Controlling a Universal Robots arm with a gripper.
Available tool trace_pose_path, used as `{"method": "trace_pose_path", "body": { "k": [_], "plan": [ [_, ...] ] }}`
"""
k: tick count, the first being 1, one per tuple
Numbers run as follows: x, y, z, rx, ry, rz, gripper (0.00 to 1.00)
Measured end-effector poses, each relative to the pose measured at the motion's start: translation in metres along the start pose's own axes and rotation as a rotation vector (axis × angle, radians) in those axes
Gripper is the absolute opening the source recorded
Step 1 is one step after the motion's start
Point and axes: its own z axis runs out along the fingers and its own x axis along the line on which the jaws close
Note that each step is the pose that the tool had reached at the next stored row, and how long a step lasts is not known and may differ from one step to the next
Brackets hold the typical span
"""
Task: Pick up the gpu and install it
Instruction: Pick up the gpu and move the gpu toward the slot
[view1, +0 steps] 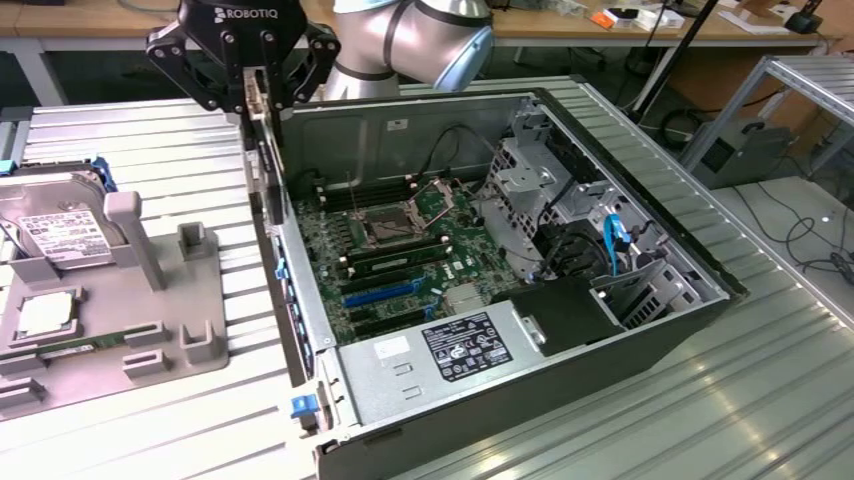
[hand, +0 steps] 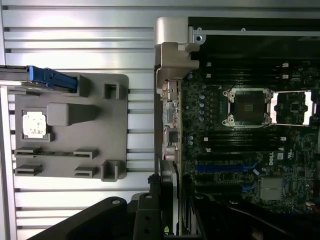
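gripper (view1: 256, 95): half-closed, clamped on gpu | gpu (view1: 272, 170): hangs upright, edge-on, at open computer case (view1: 400, 400) wall, exterior view's left | hard drive (view1: 60, 235): on tray (view1: 160, 330) beside case

A ribbed metal table (view1: 747, 400) lies under the gripper (view1: 260, 100) and shines in even light. Behind the gripper runs a wooden bench (view1: 561, 25) with small clutter. Well off from the gripper, toward the exterior view's right, a black pole (view1: 678, 55), a metal rack (view1: 787, 75) and a grey box (view1: 738, 150) stand on grey floor (view1: 781, 200) strewn with cables (view1: 814, 235).
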Motion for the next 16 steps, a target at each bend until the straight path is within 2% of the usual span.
{"method": "trace_pose_path", "body": {
  "k": [16],
  "plan": [
    [-0.024,0.0001,0.0006,0.0,0.0,0.0,0.27]
  ]
}}
